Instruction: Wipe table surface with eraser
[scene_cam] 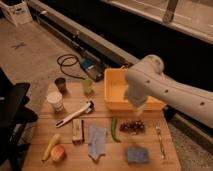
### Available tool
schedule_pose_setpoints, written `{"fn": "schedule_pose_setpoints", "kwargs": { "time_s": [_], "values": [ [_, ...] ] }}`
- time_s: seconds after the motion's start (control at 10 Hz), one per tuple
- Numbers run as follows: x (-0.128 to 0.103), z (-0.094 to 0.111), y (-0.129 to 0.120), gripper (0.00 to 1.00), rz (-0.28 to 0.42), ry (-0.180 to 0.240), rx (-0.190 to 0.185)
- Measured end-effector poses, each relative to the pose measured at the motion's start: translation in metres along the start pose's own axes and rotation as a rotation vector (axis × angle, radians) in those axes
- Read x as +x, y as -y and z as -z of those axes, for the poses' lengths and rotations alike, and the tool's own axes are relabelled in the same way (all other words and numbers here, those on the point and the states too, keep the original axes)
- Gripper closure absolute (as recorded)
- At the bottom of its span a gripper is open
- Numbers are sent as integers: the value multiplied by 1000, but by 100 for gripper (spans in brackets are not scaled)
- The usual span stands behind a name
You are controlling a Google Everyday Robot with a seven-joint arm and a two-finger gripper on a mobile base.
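Note:
The eraser [77, 131], a small tan block with a dark strip along one side, lies on the light plank table surface [105, 159], left of centre. My white arm reaches in from the right, its bulky elbow over the yellow bin. My gripper [137, 108] hangs at the bin's front edge, open with nothing in it. It is well to the right of the eraser and above the table.
A yellow bin [116, 84] stands at the back. A blue-grey cloth [96, 141], green pepper [114, 130], dark grapes [132, 126], fork [160, 140] and blue sponge [136, 155] lie near the eraser. Left: white brush [75, 114], cups [55, 101], banana [50, 146], black chair [12, 107].

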Motion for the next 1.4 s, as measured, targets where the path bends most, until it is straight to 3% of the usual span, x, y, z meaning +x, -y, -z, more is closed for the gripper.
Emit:
{"fn": "schedule_pose_setpoints", "kwargs": {
  "time_s": [0.1, 0.2, 0.5, 0.7, 0.9, 1.4],
  "values": [
    [-14, 0, 4, 35, 51, 11, 4],
    [-15, 0, 5, 35, 56, 11, 4],
    [-14, 0, 5, 35, 56, 8, 8],
    [-6, 6, 12, 35, 105, -4, 37],
    [-19, 2, 26, 35, 224, 6, 50],
    [-86, -24, 78, 35, 492, 20, 77]
  ]
}}
